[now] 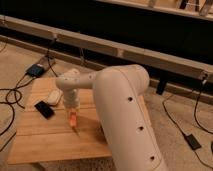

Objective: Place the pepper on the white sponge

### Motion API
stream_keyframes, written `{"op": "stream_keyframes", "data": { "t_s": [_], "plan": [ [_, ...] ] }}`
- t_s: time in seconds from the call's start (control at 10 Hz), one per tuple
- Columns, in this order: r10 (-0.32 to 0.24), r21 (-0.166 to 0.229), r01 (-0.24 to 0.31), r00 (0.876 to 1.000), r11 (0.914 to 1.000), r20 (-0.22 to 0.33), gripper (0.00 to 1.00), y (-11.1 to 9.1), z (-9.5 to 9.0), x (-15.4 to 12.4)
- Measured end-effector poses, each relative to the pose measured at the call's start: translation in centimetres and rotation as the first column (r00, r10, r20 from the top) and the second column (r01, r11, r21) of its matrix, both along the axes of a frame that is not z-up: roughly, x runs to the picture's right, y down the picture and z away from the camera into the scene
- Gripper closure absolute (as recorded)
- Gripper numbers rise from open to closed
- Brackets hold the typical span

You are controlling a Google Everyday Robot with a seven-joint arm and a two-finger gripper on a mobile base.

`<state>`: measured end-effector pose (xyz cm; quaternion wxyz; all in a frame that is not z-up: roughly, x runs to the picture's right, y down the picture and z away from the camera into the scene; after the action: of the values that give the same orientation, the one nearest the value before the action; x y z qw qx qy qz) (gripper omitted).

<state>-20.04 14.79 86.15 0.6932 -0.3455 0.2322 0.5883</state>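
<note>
**Q:** What does the view show?

**A:** My tool (72,111) hangs over the middle of the wooden desk (45,142), at the end of my white arm (122,100). The pepper (73,120) looks like a thin dark thing at the tips of its orange fingers, close above the boards. The white sponge (54,96) lies to the camera's left and a little farther back, near the pepper but apart from it. A black flat object (44,109) lies just in front of the sponge.

**Q:** How is the tool set?

**A:** Narrow. It is closed almost fully, with at most the thin pepper between its tips, and touches nothing else. I judge this from the fingers being close together.

**Q:** How should the step in hand be done well?

**A:** The step is the carry. I should raise the tip enough to clear the sponge's edge and travel left and back. I should stay off the black object and centre the pepper over the pad. Lowering until the pepper rests on the sponge before opening matters, because a thin pepper dropped from above would likely roll off.
</note>
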Motion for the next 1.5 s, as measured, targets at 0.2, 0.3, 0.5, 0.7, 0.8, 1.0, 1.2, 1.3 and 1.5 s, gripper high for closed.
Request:
{"op": "stream_keyframes", "data": {
  "t_s": [0.2, 0.3, 0.5, 0.7, 0.8, 1.0, 1.2, 1.3, 1.5],
  "plan": [
    [-0.08, 0.009, 0.08, 0.993, 0.9968, 0.082, 1.0, -1.4, -1.2, -0.8],
    [-0.123, 0.023, 0.121, 0.985, 0.9924, 0.124, 1.0, -2.4, -1.7, -1.2],
    [-0.198, 0.058, 0.19, 0.96, 0.98, 0.195, 1.0, -4.0, -2.4, -2.5],
    [-0.275, 0.106, 0.255, 0.922, 0.961, 0.272, 1.0, -5.6, -2.7, -4.6],
    [-0.301, 0.124, 0.276, 0.906, 0.9533, 0.297, 1.0, -6.1, -2.5, -5.4],
    [-0.365, 0.168, 0.324, 0.857, 0.9308, 0.364, 1.0, -7.1, -1.4, -7.6],
    [-0.408, 0.211, 0.35, 0.815, 0.9127, 0.412, 1.0, -8.2, -0.1, -9.5],
    [-0.42, 0.225, 0.356, 0.802, 0.907, 0.424, 1.0, -8.8, 0.4, -10.0],
    [-0.442, 0.254, 0.364, 0.779, 0.8962, 0.444, 1.0, -10.2, 1.9, -11.1]
  ]
}}
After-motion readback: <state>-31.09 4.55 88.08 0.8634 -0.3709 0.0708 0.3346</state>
